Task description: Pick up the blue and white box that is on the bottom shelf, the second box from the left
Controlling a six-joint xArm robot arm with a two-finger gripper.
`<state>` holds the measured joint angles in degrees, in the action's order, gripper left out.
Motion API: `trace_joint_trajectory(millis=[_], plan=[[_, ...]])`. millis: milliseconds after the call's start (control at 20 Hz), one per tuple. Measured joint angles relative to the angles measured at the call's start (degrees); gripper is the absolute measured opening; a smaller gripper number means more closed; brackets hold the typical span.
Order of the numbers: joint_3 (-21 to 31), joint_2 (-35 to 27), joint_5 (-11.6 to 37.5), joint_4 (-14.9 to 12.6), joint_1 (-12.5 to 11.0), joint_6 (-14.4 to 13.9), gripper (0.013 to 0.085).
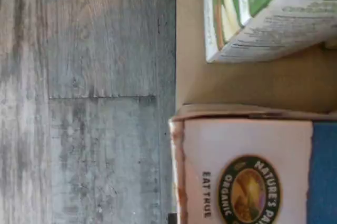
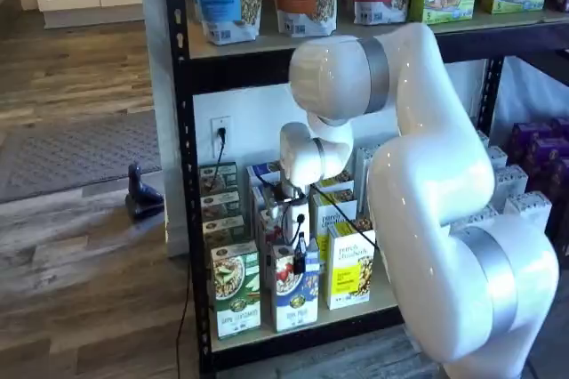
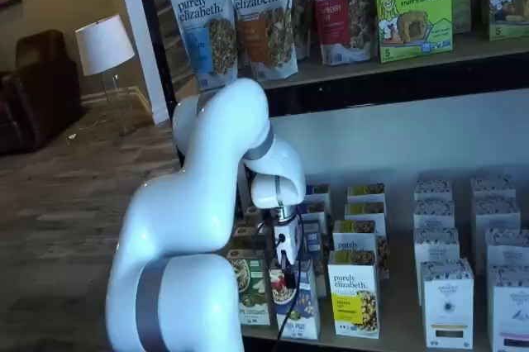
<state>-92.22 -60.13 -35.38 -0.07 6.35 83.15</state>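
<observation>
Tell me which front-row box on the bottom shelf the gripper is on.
The blue and white box, standing between the green and white box and the yellow box. The gripper is closed on its top; the neighbours stand untouched.

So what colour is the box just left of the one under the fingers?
Green and white cardboard box with a bowl picture, clearest in a shelf view.

Granola pouches (image 3: 264, 13) stand on the upper shelf; a table lamp (image 3: 103, 45) stands well aside

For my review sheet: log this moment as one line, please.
phase: grasp | gripper: shut on blue and white box | box: upright on bottom shelf | neighbour: green and white box beside
</observation>
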Motion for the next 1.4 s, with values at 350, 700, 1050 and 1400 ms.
trace_joint_trajectory(millis=[350, 700, 1050, 1400], plan=[[4.3, 2.8, 1.8, 0.3, 0.2, 0.1, 0.053], [7.2, 4.9, 2.7, 1.8, 0.1, 1.4, 0.049], [9.4, 7.2, 3.2, 4.2, 0.2, 3.4, 0.049], [14.8, 11.6, 4.2, 4.5, 1.0, 3.0, 0.049]])
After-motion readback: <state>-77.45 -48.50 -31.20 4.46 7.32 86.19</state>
